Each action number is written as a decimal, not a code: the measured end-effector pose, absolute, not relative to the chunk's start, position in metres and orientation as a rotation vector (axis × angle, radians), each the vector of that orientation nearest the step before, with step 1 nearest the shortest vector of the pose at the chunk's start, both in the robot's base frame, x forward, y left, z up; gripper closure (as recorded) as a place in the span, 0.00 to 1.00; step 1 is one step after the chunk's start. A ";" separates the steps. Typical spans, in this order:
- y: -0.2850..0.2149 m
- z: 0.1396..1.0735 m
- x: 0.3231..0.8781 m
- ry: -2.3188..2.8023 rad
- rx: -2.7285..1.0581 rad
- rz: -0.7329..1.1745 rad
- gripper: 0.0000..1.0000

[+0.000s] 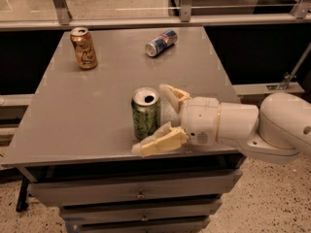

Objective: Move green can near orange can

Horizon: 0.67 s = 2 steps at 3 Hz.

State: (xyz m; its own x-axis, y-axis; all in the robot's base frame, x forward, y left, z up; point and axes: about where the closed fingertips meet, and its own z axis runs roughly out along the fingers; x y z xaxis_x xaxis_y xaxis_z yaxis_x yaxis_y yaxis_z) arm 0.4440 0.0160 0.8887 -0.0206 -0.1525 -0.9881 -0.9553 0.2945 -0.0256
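The green can stands upright near the front edge of the grey table. The orange can stands upright at the table's far left. My gripper reaches in from the right and is open. Its two pale fingers straddle the green can: the near finger lies in front of the can's base, and the far finger is behind the can to its right. I cannot tell whether the fingers touch the can.
A blue-and-silver can lies on its side at the far middle of the table. A metal rail runs behind the table. Drawers sit below the table's front edge.
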 end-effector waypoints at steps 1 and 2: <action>0.018 0.878 0.446 1.453 -1.077 0.911 0.00; 0.022 0.869 0.449 1.471 -1.050 0.928 0.18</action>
